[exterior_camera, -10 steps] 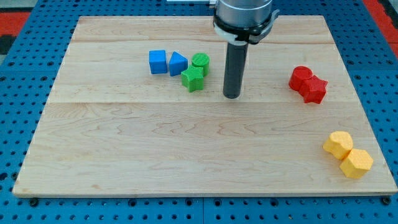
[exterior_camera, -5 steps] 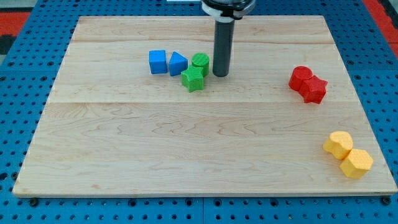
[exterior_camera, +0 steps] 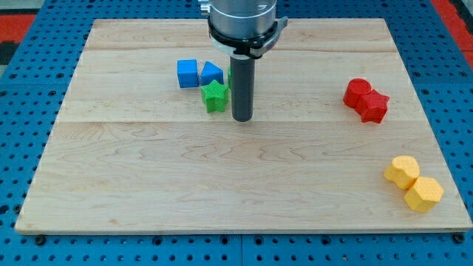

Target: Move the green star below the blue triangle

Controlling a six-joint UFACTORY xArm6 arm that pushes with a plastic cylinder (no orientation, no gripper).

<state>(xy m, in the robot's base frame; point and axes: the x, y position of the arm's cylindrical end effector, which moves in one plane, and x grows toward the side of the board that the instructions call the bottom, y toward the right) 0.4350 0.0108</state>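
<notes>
The green star [exterior_camera: 214, 96] lies on the wooden board [exterior_camera: 244, 185], just below the blue triangle [exterior_camera: 212, 72] and touching its lower edge. A blue cube [exterior_camera: 188, 73] sits against the triangle's left side. My tip [exterior_camera: 242, 118] rests on the board just right of the green star and slightly lower, very close to it. The rod hides most of a green cylinder, of which only a sliver [exterior_camera: 230, 76] shows to the right of the triangle.
Two red blocks, a rounded one [exterior_camera: 358, 91] and a star [exterior_camera: 373, 106], touch at the view's right. Two yellow blocks [exterior_camera: 401, 171] [exterior_camera: 424, 193] touch near the bottom right corner. Blue pegboard surrounds the board.
My tip swung from right of the green blocks up beside the cylinder, then down and left. The green star slid left and now sits under the blue triangle.
</notes>
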